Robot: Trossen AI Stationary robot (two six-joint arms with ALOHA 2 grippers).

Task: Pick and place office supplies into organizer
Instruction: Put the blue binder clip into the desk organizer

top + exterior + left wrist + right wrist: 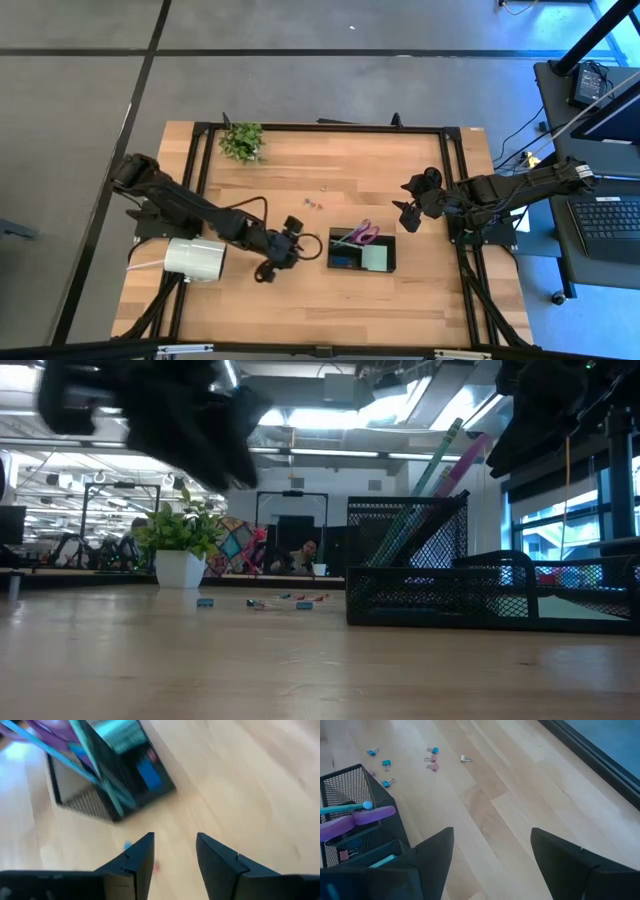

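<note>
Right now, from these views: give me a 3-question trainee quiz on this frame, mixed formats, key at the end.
1. True or false: the purple-handled scissors are already in the organizer.
2. Multiple choice: where are the loose clips? A) inside the organizer B) on the bare table beyond the organizer C) held by the right gripper
3. Fill in: the left gripper hovers over bare wood beside the organizer, its fingers apart and holding ____.

Key: 1 true; 2 B; 3 nothing
</note>
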